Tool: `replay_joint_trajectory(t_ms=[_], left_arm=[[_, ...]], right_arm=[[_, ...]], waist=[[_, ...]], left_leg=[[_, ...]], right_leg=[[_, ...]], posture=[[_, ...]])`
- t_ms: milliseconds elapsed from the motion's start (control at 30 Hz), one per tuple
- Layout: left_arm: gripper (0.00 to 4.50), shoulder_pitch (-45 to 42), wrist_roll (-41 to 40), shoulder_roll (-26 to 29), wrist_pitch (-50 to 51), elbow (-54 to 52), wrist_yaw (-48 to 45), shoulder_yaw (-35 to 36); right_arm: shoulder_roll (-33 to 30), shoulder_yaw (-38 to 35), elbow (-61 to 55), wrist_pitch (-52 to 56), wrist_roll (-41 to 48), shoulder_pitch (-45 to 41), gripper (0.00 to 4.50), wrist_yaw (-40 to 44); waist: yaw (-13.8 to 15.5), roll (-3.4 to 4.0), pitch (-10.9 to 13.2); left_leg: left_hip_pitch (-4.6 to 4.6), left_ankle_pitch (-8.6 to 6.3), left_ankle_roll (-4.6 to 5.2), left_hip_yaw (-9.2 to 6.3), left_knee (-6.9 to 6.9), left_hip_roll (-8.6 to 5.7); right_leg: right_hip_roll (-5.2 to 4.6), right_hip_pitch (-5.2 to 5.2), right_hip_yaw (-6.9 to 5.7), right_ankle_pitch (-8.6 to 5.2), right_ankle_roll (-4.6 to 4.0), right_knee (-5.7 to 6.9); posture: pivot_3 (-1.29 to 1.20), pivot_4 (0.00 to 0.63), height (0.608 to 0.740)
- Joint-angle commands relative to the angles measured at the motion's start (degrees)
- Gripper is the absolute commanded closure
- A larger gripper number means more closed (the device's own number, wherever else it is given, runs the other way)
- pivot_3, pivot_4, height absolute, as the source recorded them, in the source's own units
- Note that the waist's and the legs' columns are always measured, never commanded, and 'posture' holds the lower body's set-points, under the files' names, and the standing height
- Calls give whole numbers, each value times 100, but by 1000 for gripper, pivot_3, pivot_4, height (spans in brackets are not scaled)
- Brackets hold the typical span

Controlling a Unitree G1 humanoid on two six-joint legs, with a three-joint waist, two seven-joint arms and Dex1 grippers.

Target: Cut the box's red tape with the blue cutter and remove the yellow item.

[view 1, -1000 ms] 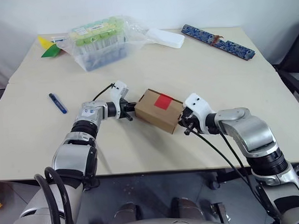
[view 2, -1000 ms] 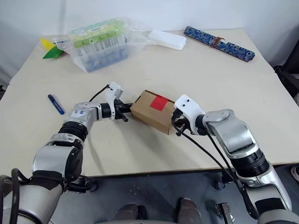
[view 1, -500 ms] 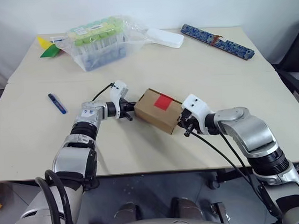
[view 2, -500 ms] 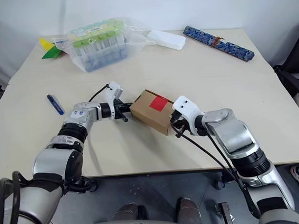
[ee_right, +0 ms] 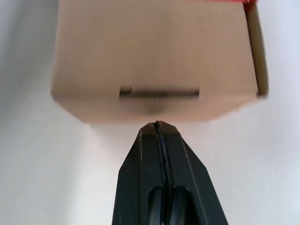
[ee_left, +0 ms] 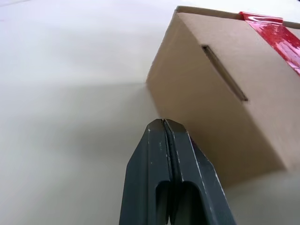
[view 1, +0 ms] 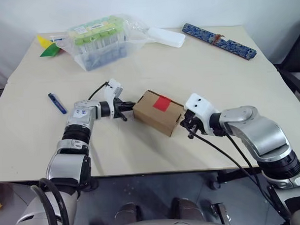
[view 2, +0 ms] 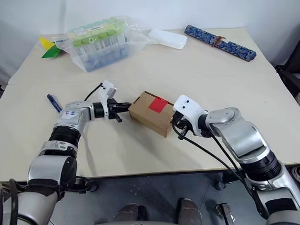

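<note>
So both tools have just backed off the box (view 1: 158, 112): left tool (view 1: 124, 118) and right tool (view 1: 190, 133) sit just beside its ends, fingers pressed together, holding nothing. Red tape (view 1: 162, 103) is uncut, and the blue cutter (view 1: 57, 103) lies untouched at the surface's (view 1: 141, 152) left, so cutting hasn't started.

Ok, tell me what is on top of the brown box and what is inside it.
On top of the box sits the red tape, uncut, across the flap seam. The flaps are closed, so whatever is inside is hidden.
</note>
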Motion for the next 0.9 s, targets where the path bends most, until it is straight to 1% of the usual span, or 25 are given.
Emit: replay_joint_trajectory(t_ms=[33,133,200,233,300,367,400,467,567,600,633,700,800,833,867,900], left_arm=[[4483,98,-192,194,144,-453,77,174],[4483,339,-284,368,392,-917,155,252],[4483,503,-401,479,621,-1288,271,393],[4483,624,-466,541,701,-1534,371,490],[4483,869,-571,635,825,-2050,691,719],[4483,1016,-645,648,939,-2402,995,886],[4313,1152,-676,669,1109,-2729,1232,1005],[3904,1449,-711,659,1502,-3454,1798,1281],[2956,1845,-780,598,2153,-4423,2429,1537],[2687,1956,-828,563,2390,-4720,2611,1611],[2347,2087,-851,509,2700,-5090,2870,1715],[1734,2286,-908,376,3241,-5744,3297,1880],[723,2415,-825,142,3718,-6430,3932,2051],[446,2411,-741,43,3817,-6583,4206,2116],[104,2391,-627,-43,3858,-6679,4492,2159],[21,2328,-429,-143,3803,-6655,4889,2232]], right_arm=[[-203,-272,-268,41,92,92,4500,-84],[-490,-484,-273,-164,134,225,4500,-22],[-622,-754,-202,-570,174,339,4500,42],[-627,-971,-117,-944,198,420,4500,72],[-696,-1318,179,-1614,223,515,4500,190],[-784,-1448,399,-1910,256,552,4500,327],[-813,-1537,545,-2028,353,524,4334,470],[-800,-1745,833,-2303,675,413,3921,876],[-793,-1845,1170,-2679,1004,286,2866,1386],[-795,-1844,1275,-2809,1080,253,2577,1539],[-770,-1842,1423,-2971,1149,187,2185,1691],[-731,-1776,1722,-3326,1172,34,1468,1948],[-632,-1624,2176,-3686,1127,-277,356,2210],[-599,-1538,2351,-3842,1045,-395,62,2272],[-553,-1471,2515,-3976,984,-507,0,2313],[-501,-1415,2668,-4067,948,-617,0,2342]], waist=[[8,0,0],[10,-1,0],[9,-3,2],[8,-5,3],[9,-8,4],[8,-9,5],[8,-10,5],[9,-11,6],[9,-12,7],[9,-12,7],[10,-12,7],[14,-15,9],[31,-22,13],[34,-23,13],[32,-23,13],[30,-23,13]], left_leg=[[0,0,0,-1,0,0],[-1,0,0,-1,0,0],[-3,0,0,-1,0,0],[-3,0,0,-2,0,0],[-2,0,0,-3,0,1],[-2,0,0,-3,0,0],[-2,0,0,-2,0,1],[-1,0,0,-3,1,2],[1,0,0,-5,0,3],[1,0,0,-5,0,3],[1,0,0,-6,0,4],[3,0,0,-7,2,4],[5,0,0,-11,5,5],[7,0,0,-13,6,5],[7,0,0,-14,7,5],[9,0,0,-14,7,5]], right_leg=[[0,1,-1,0,0,0],[0,0,-1,0,0,-2],[0,0,-1,0,0,-3],[0,0,-2,0,0,-3],[0,1,-2,0,0,-4],[0,1,-2,0,0,-5],[0,2,-1,0,0,-5],[0,4,-1,0,0,-6],[0,6,-1,0,0,-7],[0,6,-1,0,0,-6],[0,6,0,0,0,-7],[0,9,0,0,0,-7],[0,14,2,0,0,-6],[-1,15,3,0,0,-7],[-1,16,4,0,0,-7],[-1,18,4,0,0,-6]], posture=[[0,150,740],[0,150,740],[0,150,740],[0,150,740],[0,150,740],[0,150,740],[0,150,740],[0,150,740],[0,150,740],[0,150,740],[0,150,740],[0,150,740],[0,150,740],[0,150,740],[0,150,740],[0,150,740]])
